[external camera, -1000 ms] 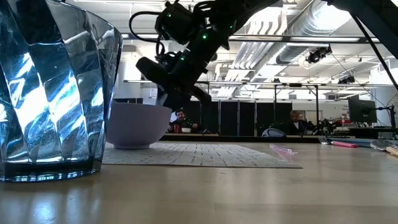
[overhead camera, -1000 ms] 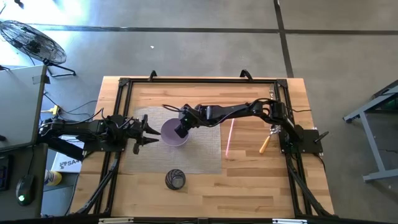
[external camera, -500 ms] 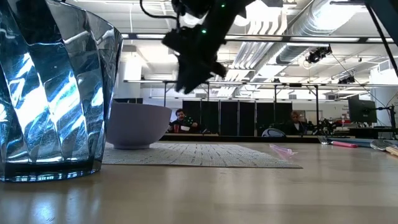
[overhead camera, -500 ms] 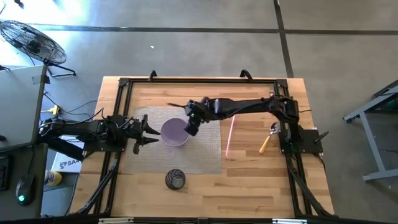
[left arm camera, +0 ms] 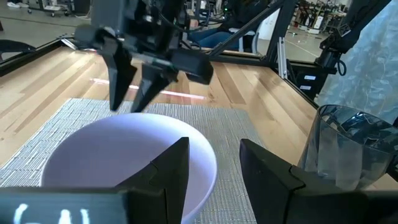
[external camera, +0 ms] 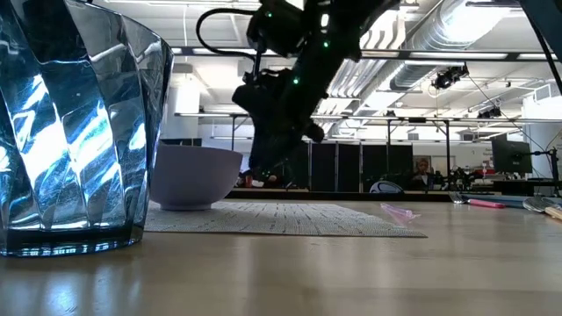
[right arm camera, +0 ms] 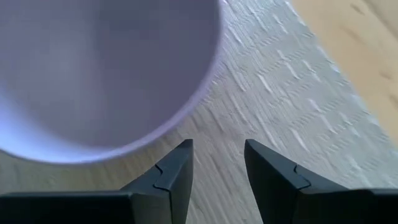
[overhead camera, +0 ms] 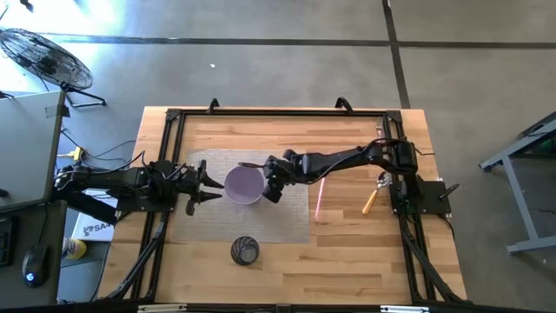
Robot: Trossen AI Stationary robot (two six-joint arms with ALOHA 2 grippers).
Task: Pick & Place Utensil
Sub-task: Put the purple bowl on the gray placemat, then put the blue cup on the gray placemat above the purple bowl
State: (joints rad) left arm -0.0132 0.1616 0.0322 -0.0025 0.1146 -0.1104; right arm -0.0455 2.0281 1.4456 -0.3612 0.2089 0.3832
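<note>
A lavender bowl (overhead camera: 243, 184) stands on a grey woven placemat (overhead camera: 291, 217). A thin pink utensil (overhead camera: 320, 193) lies along the mat's right edge, wholly on the wood. My right gripper (overhead camera: 272, 192) hangs open and empty just off the bowl's right side, pointing down at the mat (right arm camera: 280, 93), with the bowl's rim (right arm camera: 186, 106) beside its fingers. My left gripper (overhead camera: 207, 185) waits open and empty at the bowl's left side, with the bowl (left arm camera: 124, 155) right in front of its fingers. The left wrist view shows the right gripper (left arm camera: 127, 102) beyond the bowl.
A ribbed clear glass (overhead camera: 245, 250) stands near the table's front edge, off the mat. A wooden-handled utensil (overhead camera: 372, 198) lies at the right by the right arm's base. A black frame (overhead camera: 174, 122) runs around the tabletop. Bare wood shows in front and at the far side.
My right gripper has risen from over the bowl, moved toward the table's right edge, and come down again beside the bowl's right side, over the mat. The bowl has stayed in place.
</note>
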